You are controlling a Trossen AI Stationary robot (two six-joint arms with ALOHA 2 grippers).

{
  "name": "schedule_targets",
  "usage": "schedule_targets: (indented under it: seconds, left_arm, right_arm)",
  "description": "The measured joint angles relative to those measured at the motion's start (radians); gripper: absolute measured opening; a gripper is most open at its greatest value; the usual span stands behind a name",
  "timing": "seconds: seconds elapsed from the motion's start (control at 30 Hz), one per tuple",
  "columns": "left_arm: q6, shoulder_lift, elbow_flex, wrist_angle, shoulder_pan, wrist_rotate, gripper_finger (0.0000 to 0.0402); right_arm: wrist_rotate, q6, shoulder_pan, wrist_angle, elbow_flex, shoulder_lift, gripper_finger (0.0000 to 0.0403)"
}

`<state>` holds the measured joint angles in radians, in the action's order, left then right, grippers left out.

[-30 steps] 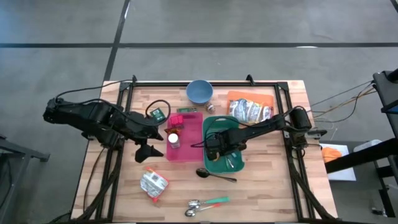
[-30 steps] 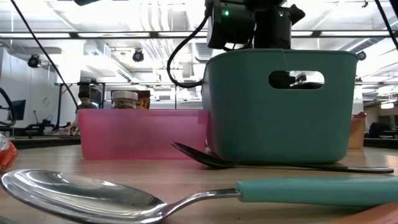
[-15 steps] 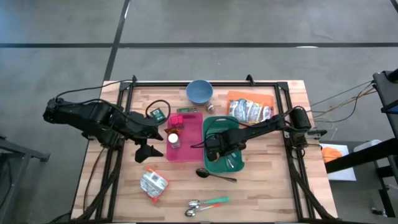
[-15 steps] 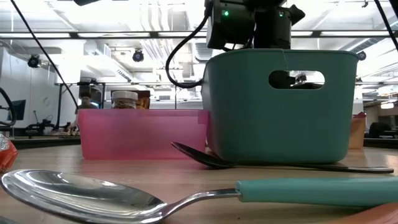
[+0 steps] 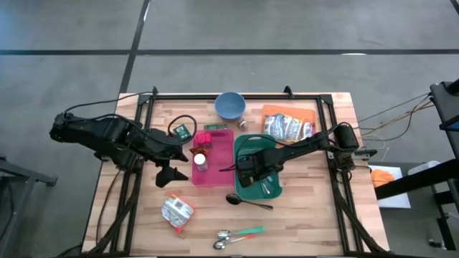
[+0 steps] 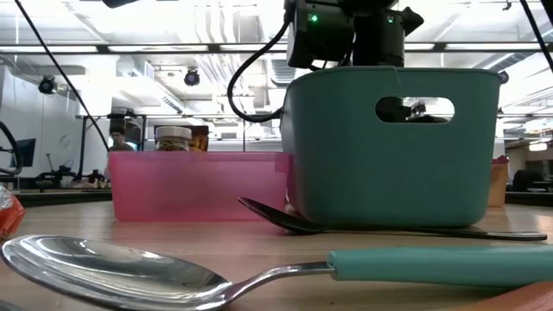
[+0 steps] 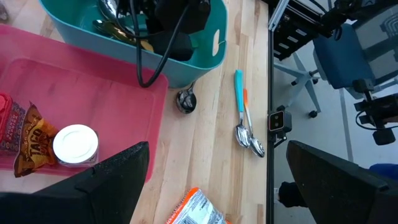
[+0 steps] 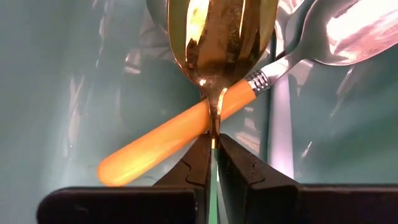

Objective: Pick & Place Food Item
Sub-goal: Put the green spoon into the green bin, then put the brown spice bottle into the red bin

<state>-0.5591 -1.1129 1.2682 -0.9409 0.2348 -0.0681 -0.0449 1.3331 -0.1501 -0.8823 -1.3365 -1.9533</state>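
My right gripper (image 5: 247,170) reaches down into the teal bin (image 5: 274,188) and is shut on a gold spoon (image 8: 214,37). An orange-handled utensil (image 8: 161,140) and a silver spoon (image 8: 336,28) lie under it on the bin's floor. A pink tray (image 5: 219,175) beside the bin holds a white-lidded jar (image 7: 76,144) and a snack packet (image 7: 31,140). A silver and orange food pouch (image 5: 176,213) lies flat on the table near the front. My left gripper (image 5: 172,172) hovers open to the left of the pink tray, touching nothing. My right gripper pinches the gold spoon's thin neck (image 8: 214,121), just below the bowl, between its two fingertips (image 8: 200,158). The fingers come from above, pointing down into the bin. The spoon's bowl lies over the orange handle on the bin's floor.
A blue bowl (image 5: 229,105) stands at the far edge and an orange tray with a packet (image 5: 287,125) at the far right. A black spoon (image 5: 247,201) lies in front of the bin. Two spoons (image 5: 237,235) lie near the front edge.
My right gripper has rolled a little about its downward-pointing line inside the bin, staying shut on the gold spoon.
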Motion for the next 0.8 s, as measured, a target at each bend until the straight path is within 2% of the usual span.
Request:
schedule_targets:
  seconds: [0.13, 0.37, 0.5, 0.63, 0.8]
  left_arm:
    - [0.0, 0.0, 0.0, 0.0, 0.0, 0.0, 0.038]
    - [0.0, 0.0, 0.0, 0.0, 0.0, 0.0, 0.038]
    - [0.0, 0.0, 0.0, 0.0, 0.0, 0.0, 0.038]
    - [0.0, 0.0, 0.0, -0.002, 0.0, 0.0, 0.038]
    - [0.006, 0.0, 0.0, -0.002, 0.0, 0.0, 0.038]
  right_arm:
    - [0.002, -0.024, 0.0, 0.001, 0.0, 0.0, 0.004]
    - [0.04, -0.039, 0.0, 0.001, -0.004, 0.002, 0.0135]
    - [0.039, -0.077, -0.004, -0.012, -0.054, 0.003, 0.0177]
    - [0.035, -0.119, -0.01, -0.069, -0.147, 0.003, 0.0202]
    - [-0.021, -0.144, -0.028, -0.219, -0.294, 0.005, 0.0208]
